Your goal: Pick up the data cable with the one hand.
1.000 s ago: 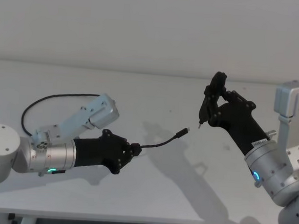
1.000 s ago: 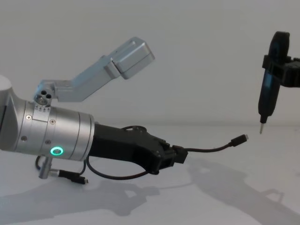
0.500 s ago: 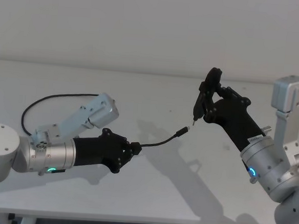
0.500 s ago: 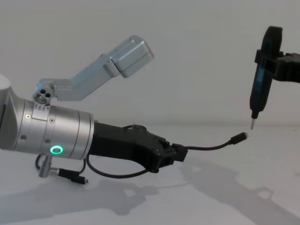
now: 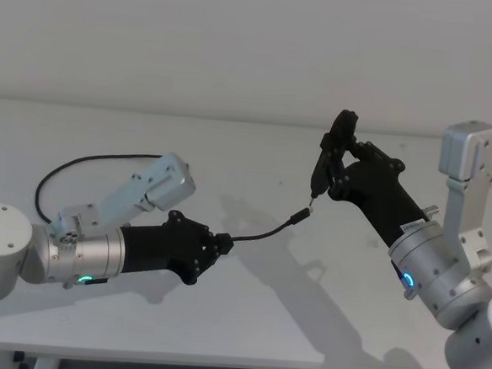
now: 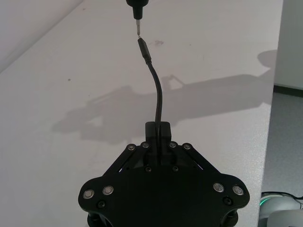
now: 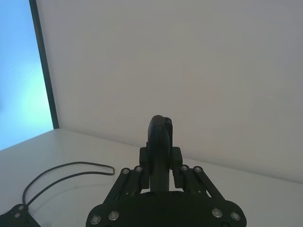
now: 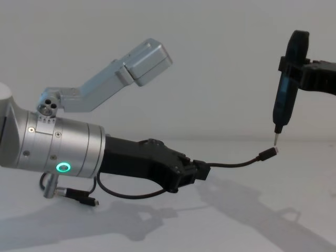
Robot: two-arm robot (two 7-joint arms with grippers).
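Gripping one data cable, the left gripper shows in the head view, plug aimed at the right gripper, clamped on one slim black tool. Chest view: cable lifted off the table, running sideways rightward.

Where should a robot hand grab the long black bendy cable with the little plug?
Best on the thin black data cable's straight stretch just behind the plug, from the side, jaws across it. The cord is slim and round there, and short enough to stay stiff. The left gripper holds it farther back now, plug lifted off the white table.
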